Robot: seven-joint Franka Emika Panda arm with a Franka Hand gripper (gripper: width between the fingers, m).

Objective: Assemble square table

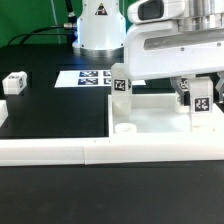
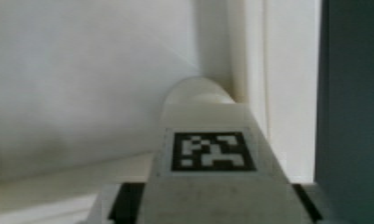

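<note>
The white square tabletop slab (image 1: pixel 160 115) lies flat against the border wall, its rim showing in the wrist view (image 2: pixel 77 90). My gripper (image 1: pixel 198 97) is shut on a white tagged leg post (image 1: pixel 201 108) and holds it upright at the slab's corner on the exterior view's right. In the wrist view the leg (image 2: pixel 210 140) fills the space between my dark fingers (image 2: pixel 127 205), its far tip by the slab's rim. A second tagged leg (image 1: pixel 120 86) stands at the slab's far corner on the exterior view's left. A third leg (image 1: pixel 13 82) lies on the black table far to the exterior view's left.
The long low white border wall (image 1: pixel 70 151) runs along the front. The marker board (image 1: pixel 85 78) lies behind the slab, before the robot base (image 1: pixel 98 25). A short round white stub (image 1: pixel 125 128) sits on the slab's near corner on the exterior view's left.
</note>
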